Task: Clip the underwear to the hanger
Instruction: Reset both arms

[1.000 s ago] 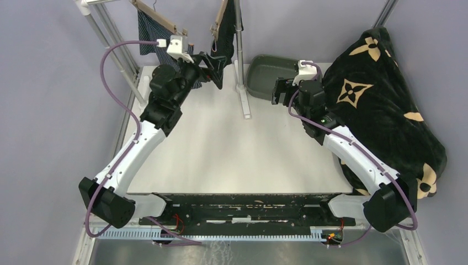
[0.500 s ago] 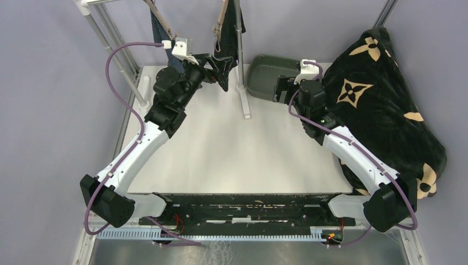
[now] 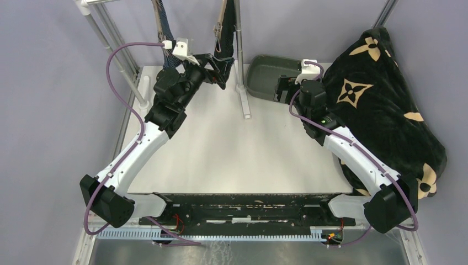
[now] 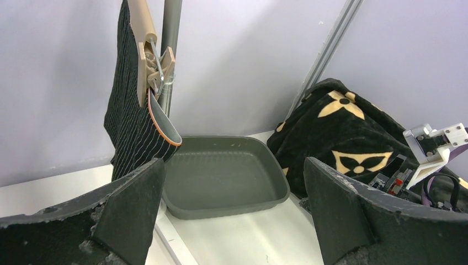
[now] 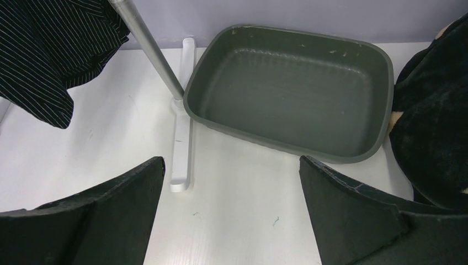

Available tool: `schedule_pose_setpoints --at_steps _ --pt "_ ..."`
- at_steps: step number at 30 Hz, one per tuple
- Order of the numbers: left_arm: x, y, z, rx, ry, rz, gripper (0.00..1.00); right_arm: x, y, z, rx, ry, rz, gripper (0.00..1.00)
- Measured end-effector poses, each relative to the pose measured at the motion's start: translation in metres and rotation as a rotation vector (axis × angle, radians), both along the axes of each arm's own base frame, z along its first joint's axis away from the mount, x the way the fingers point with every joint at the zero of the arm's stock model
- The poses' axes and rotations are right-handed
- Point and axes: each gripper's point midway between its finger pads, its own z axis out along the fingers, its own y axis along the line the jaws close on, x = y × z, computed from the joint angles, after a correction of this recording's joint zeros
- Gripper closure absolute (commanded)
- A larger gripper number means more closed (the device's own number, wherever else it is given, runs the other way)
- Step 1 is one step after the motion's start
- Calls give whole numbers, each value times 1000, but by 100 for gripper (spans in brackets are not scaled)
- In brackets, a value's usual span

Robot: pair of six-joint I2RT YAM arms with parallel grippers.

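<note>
The black pinstriped underwear [image 4: 131,118] hangs from a clip [image 4: 157,66] on a tan wooden hanger [image 4: 144,25] beside the rack pole. It also shows in the top view [image 3: 228,52] and in the right wrist view [image 5: 49,49]. The navy striped underwear [image 3: 165,27] hangs on a second hanger at the back left. My left gripper [image 3: 216,69] is raised just in front of the black underwear, open and empty [image 4: 234,221]. My right gripper [image 3: 281,88] is open and empty [image 5: 232,210] over the table by the grey tray.
A grey tray [image 3: 265,72] sits at the back right and holds nothing [image 5: 292,88]. A big black blanket with tan flower motifs [image 3: 381,105] lies along the right edge. The rack's pole and foot [image 3: 243,94] stand between the arms, and its left posts [image 3: 118,55] at the back left.
My left gripper has moved slightly right toward the black underwear. The navy underwear's hanger has swung edge-on. The black underwear's low corner has drawn back toward the pole. The right arm barely moved.
</note>
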Motion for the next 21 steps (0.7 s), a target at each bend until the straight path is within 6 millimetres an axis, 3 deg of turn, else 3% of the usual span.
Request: schedule_pose_setpoints --at_steps 21 --pt "-1 -1 0 0 0 -3 1 -2 -1 3 4 -7 0 0"
